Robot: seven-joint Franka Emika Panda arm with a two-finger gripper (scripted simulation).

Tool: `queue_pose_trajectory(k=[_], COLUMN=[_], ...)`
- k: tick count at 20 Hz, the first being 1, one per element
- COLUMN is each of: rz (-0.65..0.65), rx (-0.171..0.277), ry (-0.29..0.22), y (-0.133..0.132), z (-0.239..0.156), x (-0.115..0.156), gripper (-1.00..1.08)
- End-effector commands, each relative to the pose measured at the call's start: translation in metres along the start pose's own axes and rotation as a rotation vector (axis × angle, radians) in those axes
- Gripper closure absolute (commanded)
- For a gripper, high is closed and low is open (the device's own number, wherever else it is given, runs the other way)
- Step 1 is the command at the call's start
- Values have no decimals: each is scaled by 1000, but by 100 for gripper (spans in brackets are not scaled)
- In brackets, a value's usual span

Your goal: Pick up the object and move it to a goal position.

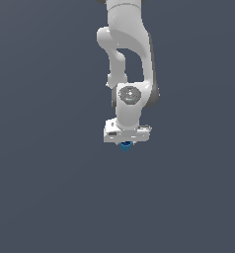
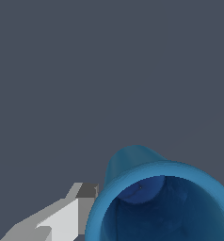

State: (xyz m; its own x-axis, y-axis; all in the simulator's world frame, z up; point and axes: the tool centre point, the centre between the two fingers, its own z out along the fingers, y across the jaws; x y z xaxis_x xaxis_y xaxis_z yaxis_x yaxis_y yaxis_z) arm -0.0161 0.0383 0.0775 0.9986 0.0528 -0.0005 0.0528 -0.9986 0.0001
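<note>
Exterior view: white arm hanging straight down against flat grey, gripper at its lowest point. Blue object tucked right under the gripper body, only a small tip showing. No bench edge, no corner, no visible surface under it (so no telling whether lifted or resting). No goal marker visible either.

Wrist view: object filling the near field, hollow and dark blue inside, flared rim towards the camera. One pale finger pressed against its outer wall; the other side cropped, barely a sliver at the frame edge. Apparently closed on the object, held between the fingers.

Risks, as judgement: curved, tapering wall, so likely a narrow contact patch; possible slip or rotation in the grip under a fast move. Thin rim, possible squeeze-out if pinched off-centre. Goal unseen, so overshoot or early release hard to rule out. Slow, steady transport advisable, grip kept firm until placement.
</note>
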Motion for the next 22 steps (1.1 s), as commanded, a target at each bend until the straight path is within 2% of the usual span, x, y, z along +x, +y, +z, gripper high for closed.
queue_pose_trajectory(k=[1,11,22], rz=[0,0,0], rx=[0,0,0], ry=[1,1,1], y=[-14,-67,-87], z=[-14,-65,-84], x=[11,57,76], gripper=[108,108,108])
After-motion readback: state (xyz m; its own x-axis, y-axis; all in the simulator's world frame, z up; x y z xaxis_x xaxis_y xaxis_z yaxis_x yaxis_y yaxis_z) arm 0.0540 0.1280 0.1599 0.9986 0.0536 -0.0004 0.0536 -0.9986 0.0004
